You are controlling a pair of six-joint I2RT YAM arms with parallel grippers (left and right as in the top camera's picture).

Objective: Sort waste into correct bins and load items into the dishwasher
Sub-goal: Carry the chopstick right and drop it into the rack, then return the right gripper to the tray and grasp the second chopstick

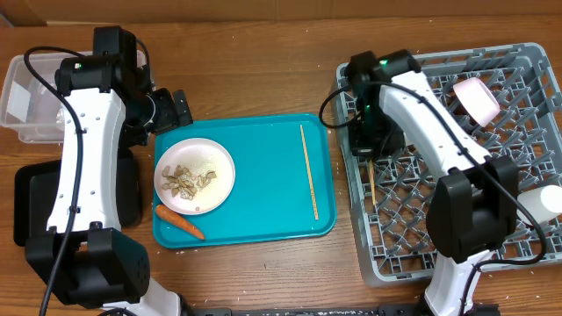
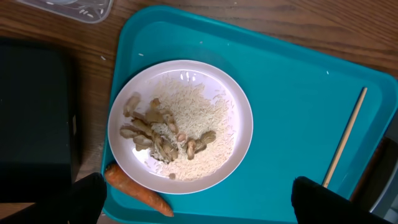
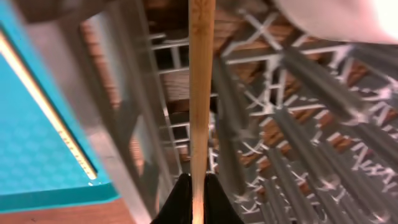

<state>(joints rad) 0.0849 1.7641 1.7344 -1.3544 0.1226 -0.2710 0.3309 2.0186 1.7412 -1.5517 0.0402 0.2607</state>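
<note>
A white plate (image 1: 229,172) (image 2: 243,118) with nut-shell scraps (image 2: 149,127) and rice (image 2: 205,134) lies on the left of the teal tray (image 1: 263,206). An orange carrot (image 1: 180,222) (image 2: 137,190) lies beside the plate's near rim. My left gripper (image 1: 169,110) (image 2: 202,205) hovers open over the plate and carrot, holding nothing. One chopstick (image 1: 309,171) (image 2: 345,137) lies on the tray's right side. My right gripper (image 1: 369,145) (image 3: 198,186) is shut on the other chopstick (image 3: 201,93) (image 1: 371,186) over the left edge of the grey dish rack (image 1: 457,228) (image 3: 298,124).
A white bowl (image 1: 475,98) leans in the rack's far part and a white cup (image 1: 551,204) sits at its right edge. The clear tub (image 1: 31,96) stands at the far left, with the black tray (image 1: 31,206) (image 2: 31,112) in front of it, partly under my left arm.
</note>
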